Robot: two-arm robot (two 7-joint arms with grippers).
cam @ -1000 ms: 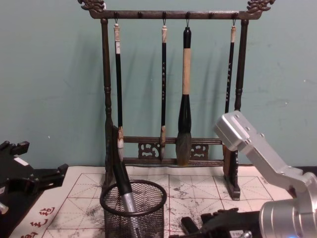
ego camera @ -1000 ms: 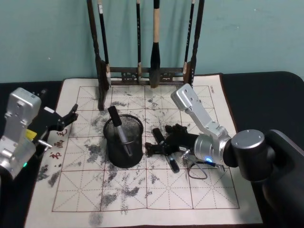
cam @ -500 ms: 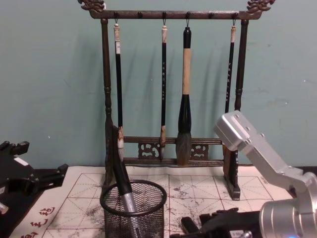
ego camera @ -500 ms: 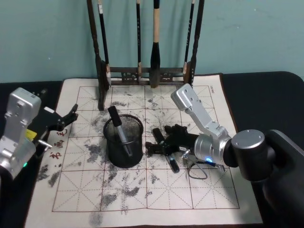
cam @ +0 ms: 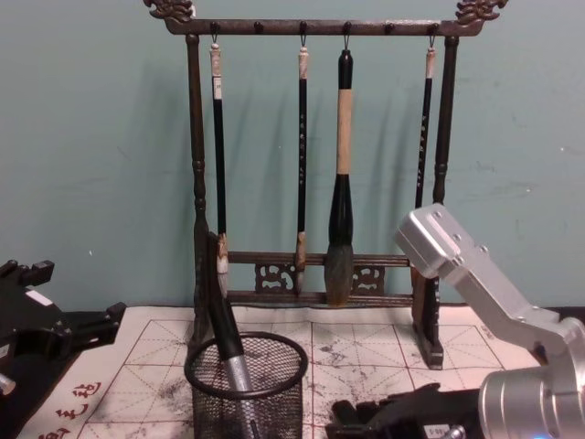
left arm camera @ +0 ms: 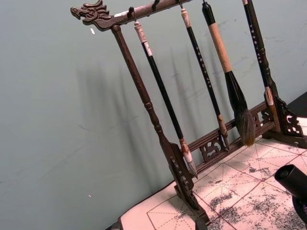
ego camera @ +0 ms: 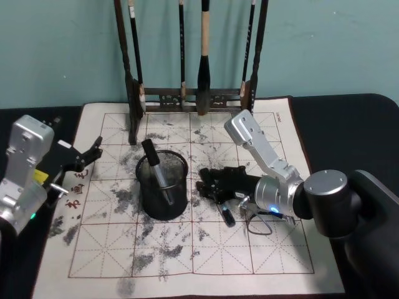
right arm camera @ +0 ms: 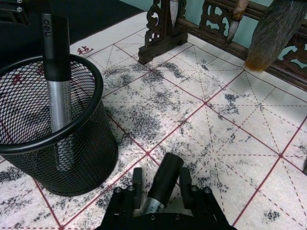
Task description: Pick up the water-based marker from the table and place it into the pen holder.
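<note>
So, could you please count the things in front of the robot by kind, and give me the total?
Hanging brushes: 4
Markers: 2, one standing in the pen holder, one lying on the mat at the right claw
Pen holder: 1
Brush rack: 1
Total: 8

In the right wrist view the marker (right arm camera: 165, 173) shows its black end and a bit of its silver barrel; the rest runs hidden beneath the right hand (right arm camera: 161, 181). Left of that hand, the pen holder (cam: 279, 412) loses its base to the chest view's lower edge.
</note>
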